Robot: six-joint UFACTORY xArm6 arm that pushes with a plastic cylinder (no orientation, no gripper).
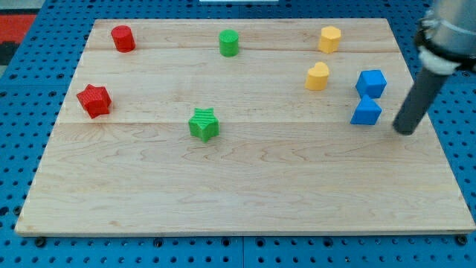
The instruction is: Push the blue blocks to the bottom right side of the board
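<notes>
My tip (405, 131) rested on the table (245, 186), just to the view's right of the blue wedge (366, 112), with the blue cube (371, 83) a little up and left of it. The arm had no fingers to spread or pinch, only the rod. Both blues sat at the right edge, about halfway up, so I think the tip should go above them to push them down to the bottom right.

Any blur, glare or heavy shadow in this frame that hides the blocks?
Camera view: lighting is even, no glare on the pale wooden board, shadows faint. The arm's upper part at the view's top right is blurred; my tip stays readable, right of the lower blue block. The blue cube is sharp.
</notes>
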